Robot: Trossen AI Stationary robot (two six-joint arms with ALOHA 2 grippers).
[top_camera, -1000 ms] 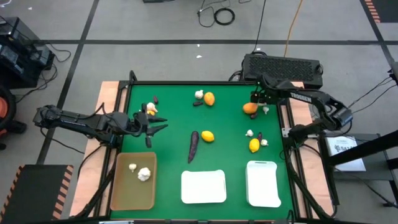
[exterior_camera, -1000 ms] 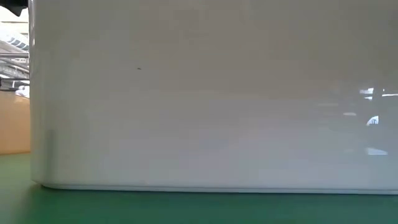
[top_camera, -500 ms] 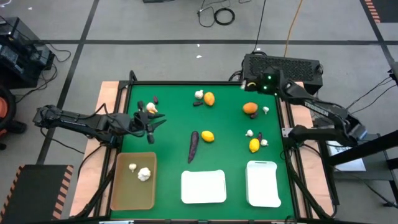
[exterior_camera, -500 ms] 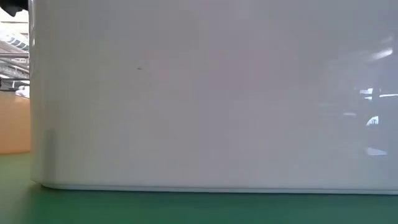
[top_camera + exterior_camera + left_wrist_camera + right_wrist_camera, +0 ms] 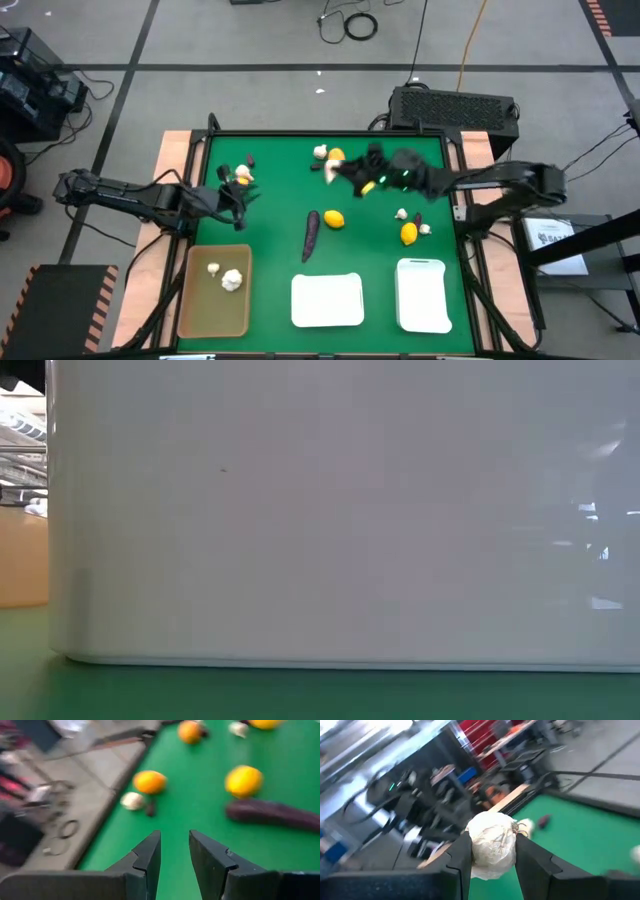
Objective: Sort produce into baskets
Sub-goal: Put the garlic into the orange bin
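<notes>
gripping a whitish garlic bulb (image 5: 492, 845) across its widest part, the right gripper (image 5: 492, 851) carries it above the green table (image 5: 270, 240); it looks light, papery, easily crushed; the left gripper (image 5: 175, 851) hovers part-open, holding nothing.

3 baskets (image 5: 215, 290); 2 bulbs (image 5: 231, 280) in the tan one.

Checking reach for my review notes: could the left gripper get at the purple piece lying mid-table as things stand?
Probably yes. The left gripper holds nothing, its fingers slightly apart, and only bare green mat lies between it and the purple piece. The right gripper, shut on a white bulb, is near the purple piece, and could get in the way.
</notes>
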